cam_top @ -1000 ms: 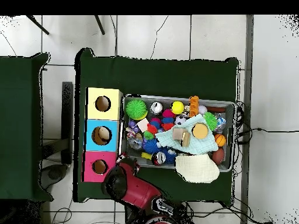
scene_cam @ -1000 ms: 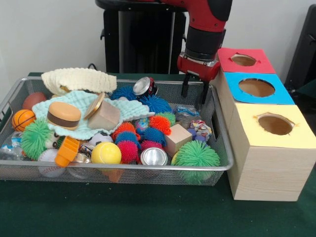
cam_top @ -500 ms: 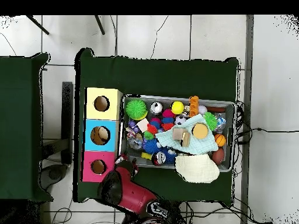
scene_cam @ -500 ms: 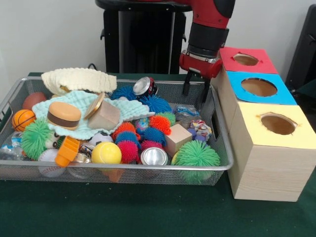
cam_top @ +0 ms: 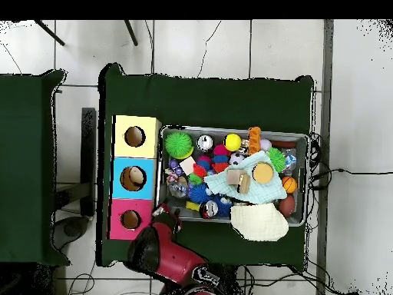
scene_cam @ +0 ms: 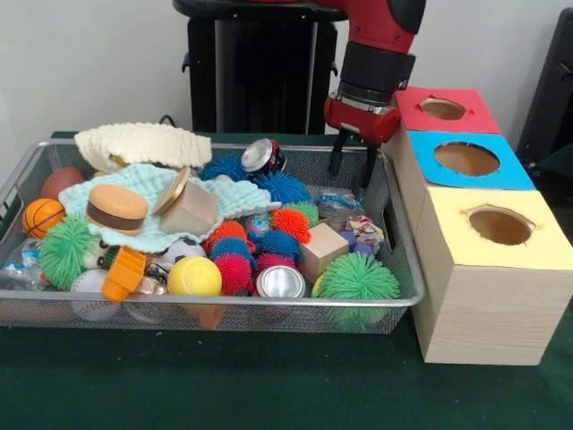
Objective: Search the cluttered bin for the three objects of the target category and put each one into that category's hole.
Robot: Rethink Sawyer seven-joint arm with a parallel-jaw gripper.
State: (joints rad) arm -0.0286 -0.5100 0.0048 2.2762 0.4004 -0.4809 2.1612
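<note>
We see the wire bin (scene_cam: 394,235) packed with spiky balls (scene_cam: 356,279), cans (scene_cam: 280,282) and cloths, while beside its corner nearest the red-topped box (scene_cam: 445,109) our gripper (scene_cam: 353,167) hangs open and empty, sorting apparently unfinished.

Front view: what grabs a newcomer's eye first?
The wire bin crammed with bright clutter: spiky balls, a toy burger on a mint cloth at its left, a yellow ball at the near rim. Right of it, three wooden boxes in a row, topped yellow, blue and red, each with a round hole. The red arm's gripper hangs open over the bin's far right corner, empty.
</note>
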